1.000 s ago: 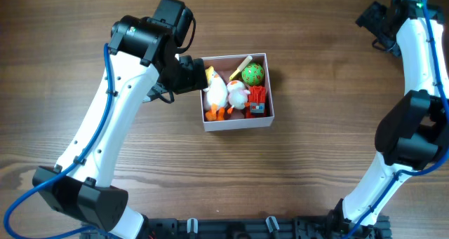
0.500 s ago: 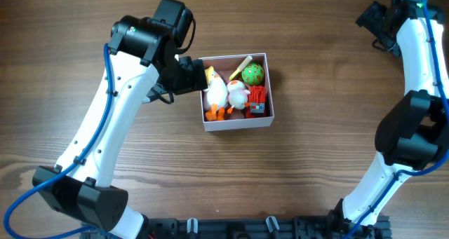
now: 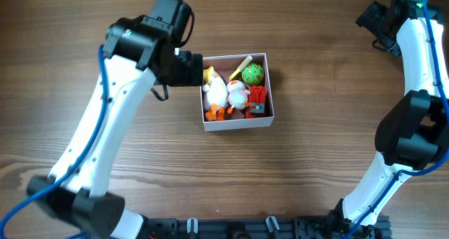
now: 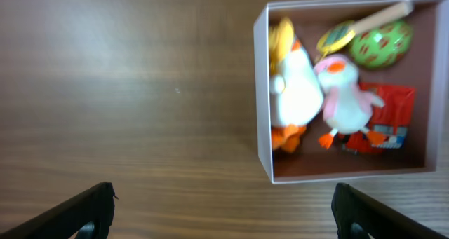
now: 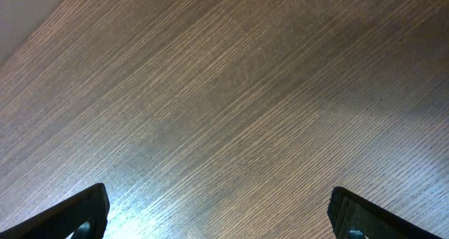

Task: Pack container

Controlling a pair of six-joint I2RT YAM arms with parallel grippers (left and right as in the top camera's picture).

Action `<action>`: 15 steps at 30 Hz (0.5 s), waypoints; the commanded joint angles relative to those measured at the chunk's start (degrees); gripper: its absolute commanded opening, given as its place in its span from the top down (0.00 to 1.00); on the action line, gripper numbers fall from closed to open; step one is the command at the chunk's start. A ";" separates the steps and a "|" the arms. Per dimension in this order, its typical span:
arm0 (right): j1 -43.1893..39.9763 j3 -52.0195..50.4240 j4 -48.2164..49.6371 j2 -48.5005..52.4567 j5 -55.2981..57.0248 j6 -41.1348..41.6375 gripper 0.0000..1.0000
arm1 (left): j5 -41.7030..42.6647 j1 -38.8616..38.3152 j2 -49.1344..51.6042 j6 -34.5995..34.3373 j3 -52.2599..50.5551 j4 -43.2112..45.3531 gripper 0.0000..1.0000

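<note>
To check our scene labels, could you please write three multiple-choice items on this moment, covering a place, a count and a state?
1. Where does the green ball lie? A) in the container; B) in the right gripper; C) on top of the left arm.
2. How many plush birds are in the container? A) one; B) two; C) four.
3. How does the left gripper stand? A) shut on a toy; B) open and empty; C) shut and empty.
Answers: 1 A, it sits in a corner of the box; 2 B, a white duck and a pink-and-white penguin lie side by side; 3 B, its jaws stand wide apart over the table, nothing between them.
</note>
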 commanded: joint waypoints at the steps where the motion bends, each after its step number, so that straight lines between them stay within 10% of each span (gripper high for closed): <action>1: -0.04 -0.39 0.13 -1.68 -0.24 0.52 0.00 | -4.98 0.66 -8.55 4.04 0.37 1.01 0.00; 15: -0.04 -0.42 0.11 -1.68 -0.24 0.55 0.00 | 11.93 18.08 -40.30 11.26 -42.73 33.79 0.00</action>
